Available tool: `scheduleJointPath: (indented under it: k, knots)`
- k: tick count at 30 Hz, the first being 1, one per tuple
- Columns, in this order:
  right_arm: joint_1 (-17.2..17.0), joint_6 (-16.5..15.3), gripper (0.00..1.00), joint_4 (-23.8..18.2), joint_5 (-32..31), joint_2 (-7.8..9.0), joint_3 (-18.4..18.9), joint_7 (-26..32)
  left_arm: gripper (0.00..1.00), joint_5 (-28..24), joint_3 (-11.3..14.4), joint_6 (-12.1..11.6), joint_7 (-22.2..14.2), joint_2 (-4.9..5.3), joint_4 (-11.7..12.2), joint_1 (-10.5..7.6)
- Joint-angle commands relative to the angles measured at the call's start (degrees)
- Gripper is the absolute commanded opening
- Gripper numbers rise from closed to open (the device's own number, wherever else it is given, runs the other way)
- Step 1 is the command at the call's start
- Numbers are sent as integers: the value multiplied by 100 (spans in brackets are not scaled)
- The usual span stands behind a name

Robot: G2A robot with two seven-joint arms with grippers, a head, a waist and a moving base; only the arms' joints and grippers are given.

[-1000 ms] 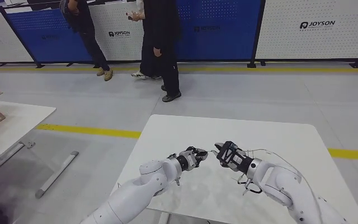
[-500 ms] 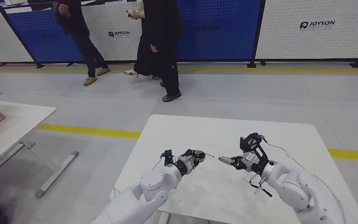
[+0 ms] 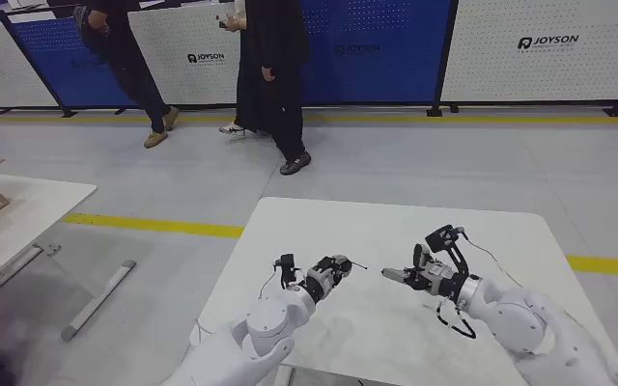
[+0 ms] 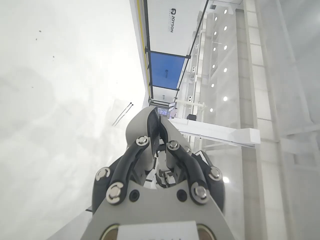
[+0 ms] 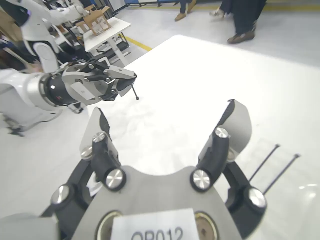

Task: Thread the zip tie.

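— Where is the zip tie (image 5: 135,91)?
— Over the white table (image 3: 386,227), near its middle. The left gripper (image 5: 132,81) clamps it between its fingers. It is thin and black, with a small head at the free end. The right gripper (image 5: 166,112), which has a printed white label (image 5: 155,222), stands wide open.
— And earlier?
— The grippers almost met; now they are apart.

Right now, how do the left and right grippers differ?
The left gripper is shut, the right gripper wide open. The left gripper pinches a zip tie whose end pokes out; the right gripper holds nothing. Both hang above the white table, tips facing each other.
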Motion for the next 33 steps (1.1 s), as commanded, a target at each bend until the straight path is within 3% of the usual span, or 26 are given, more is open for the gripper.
scheduleJointPath:
  k: [1, 2, 6, 22, 25, 33]
  knots:
    - [127, 0, 100, 119, 832, 13, 61, 699, 0, 331, 52, -1, 4, -2, -25, 39]
    - [121, 0, 100, 267, 1511, 6, 67, 1149, 0, 564, 83, 8, 47, -4, -46, 60]
    - [319, 0, 100, 632, 2550, -43, 86, 2168, 0, 972, 178, 54, 133, -32, -120, 119]
    - [319, 0, 100, 632, 2550, -43, 86, 2168, 0, 972, 180, 52, 132, -36, -127, 119]
    - [214, 227, 100, 732, 2981, -72, 85, 2173, 0, 972, 180, 52, 132, -36, -127, 119]
    - [632, 1220, 100, 1536, 4047, -300, -257, 2931, 0, 972, 180, 52, 132, -36, -127, 119]
